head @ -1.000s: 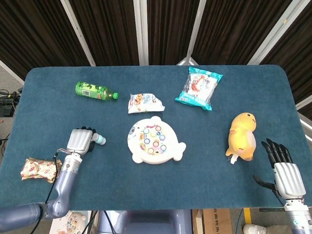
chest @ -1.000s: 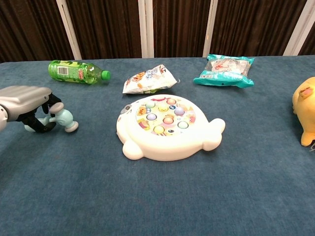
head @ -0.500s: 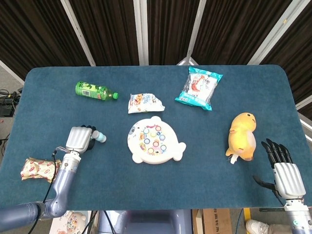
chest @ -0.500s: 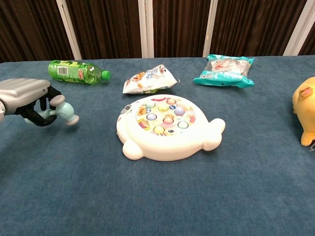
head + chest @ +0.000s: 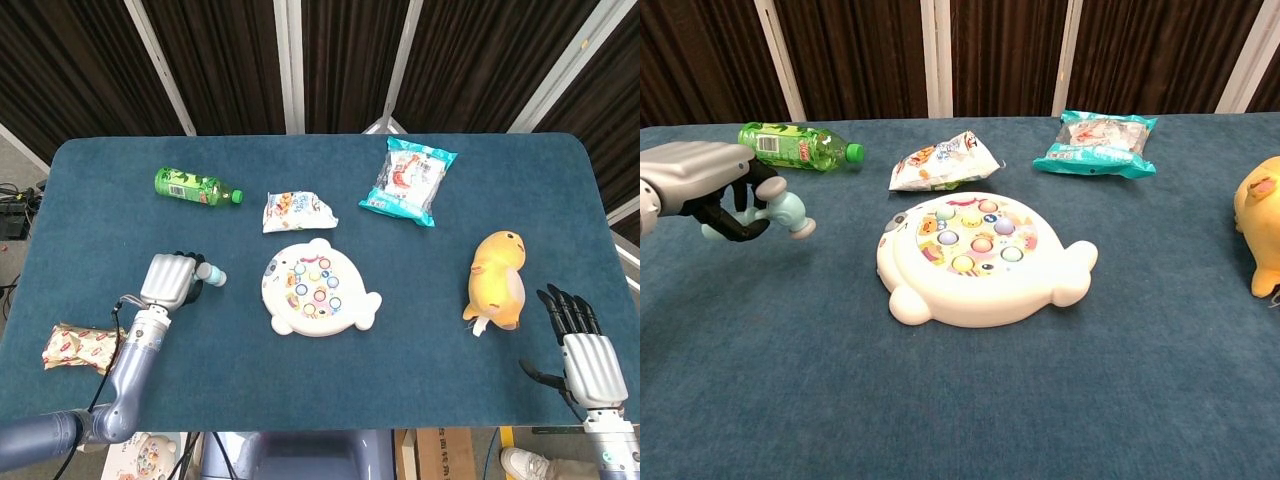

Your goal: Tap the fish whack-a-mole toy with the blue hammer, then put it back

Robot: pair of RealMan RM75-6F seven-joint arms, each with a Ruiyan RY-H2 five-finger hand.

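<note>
The white fish whack-a-mole toy (image 5: 318, 289) (image 5: 980, 260) lies mid-table with coloured buttons on top. My left hand (image 5: 170, 281) (image 5: 710, 190) grips the light-blue hammer (image 5: 209, 273) (image 5: 788, 212) by its handle, lifted off the cloth left of the toy, with the hammer head pointing toward the toy. A gap of blue cloth separates hammer and toy. My right hand (image 5: 582, 347) hovers over the table's near right edge, fingers spread, holding nothing; the chest view does not show it.
A green bottle (image 5: 195, 186) (image 5: 798, 145) lies at the back left. A snack pouch (image 5: 295, 210) (image 5: 945, 160) sits behind the toy, a teal packet (image 5: 408, 180) (image 5: 1098, 130) further right. A yellow plush (image 5: 497, 277) (image 5: 1262, 222) lies right. A snack bar (image 5: 78, 346) is beside my left forearm.
My left hand has raised the hammer off the cloth and carried it rightward toward the fish toy. The right hand has stayed still.
</note>
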